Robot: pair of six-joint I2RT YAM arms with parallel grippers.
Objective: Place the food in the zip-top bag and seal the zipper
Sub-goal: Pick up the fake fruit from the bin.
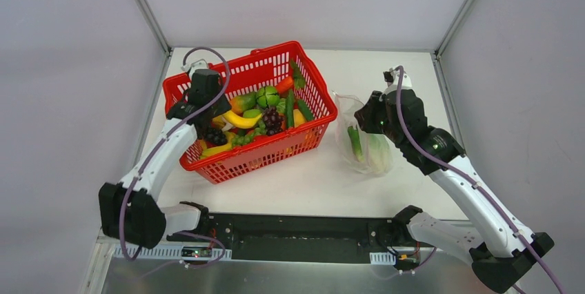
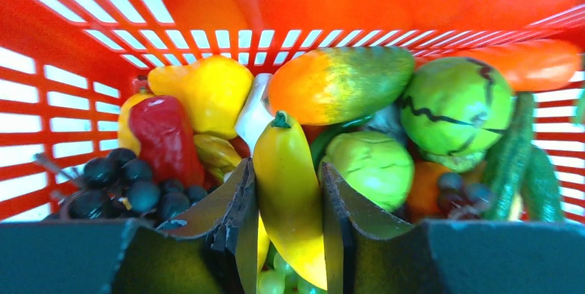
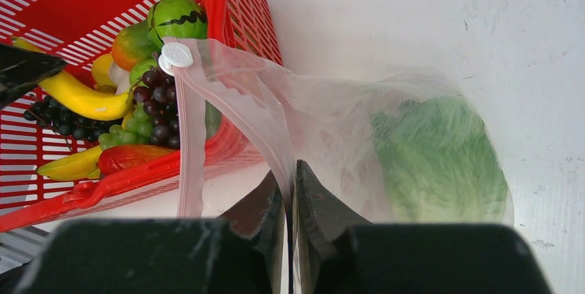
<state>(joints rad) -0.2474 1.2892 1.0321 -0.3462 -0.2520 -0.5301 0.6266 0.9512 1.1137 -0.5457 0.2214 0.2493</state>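
tabletop [image 1: 303, 183]: white, carries everything below.

red mesh basket [image 1: 256, 157]: left of centre, heaped with toy food. loose pieces include an orange-green mango [image 2: 338, 83], dark grapes [image 2: 127, 183] and a red pepper [image 2: 164, 139].

zip-top bag [image 3: 331, 114]: clear film, just beside the basket's right wall and lying on the tabletop. its long axis runs from the raised mouth at the basket side down toward the near right.

cabbage [image 3: 434, 156]: green-white, already inside the bag at its closed end.

right pincer [image 3: 288, 170]: fingers together, clamped on the film at the bag's mouth edge and holding that lip up. this arm is the nearer one to the bag.

left pincer [image 2: 285, 165]: down inside the basket, fingers pressed against both flanks of a banana [image 2: 286, 190].

banana: yellow, long axis in line with the fingers, stem end pointing away from the wrist. judged grasped and already lifted off the pile. from it the bag mouth lies to the right, over the basket's right wall, so the carry goes that way.

zipper [image 3: 190, 142]: pink strip, parted into two runs, so the mouth is unsealed.

slider [image 3: 176, 54]: white tab where the two runs meet, at the end nearest the basket.
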